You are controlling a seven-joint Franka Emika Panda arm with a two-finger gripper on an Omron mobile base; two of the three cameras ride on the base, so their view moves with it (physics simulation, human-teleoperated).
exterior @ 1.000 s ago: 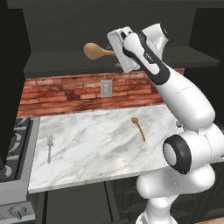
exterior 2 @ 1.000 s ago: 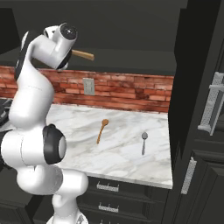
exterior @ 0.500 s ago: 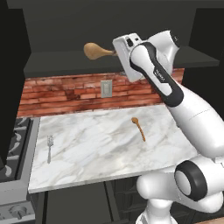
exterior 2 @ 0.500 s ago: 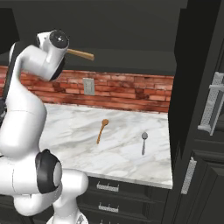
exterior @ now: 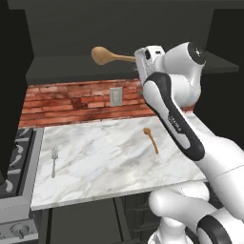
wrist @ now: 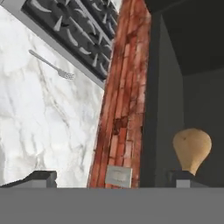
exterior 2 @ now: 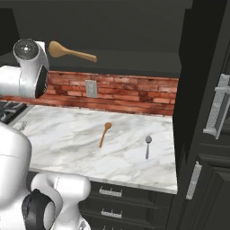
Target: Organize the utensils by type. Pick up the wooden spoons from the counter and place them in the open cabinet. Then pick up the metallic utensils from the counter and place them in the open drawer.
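One large wooden spoon lies on the open cabinet shelf, gripper fingers spread wide, nothing pinched. You should back out straight, then drop onto the small wooden spoon on the counter.

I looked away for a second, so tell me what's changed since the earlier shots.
The arm drew back to the right, away from the large wooden spoon, which stays lying in the open cabinet. The gripper is open. Small wooden spoon, fork and metal spoon stayed put.
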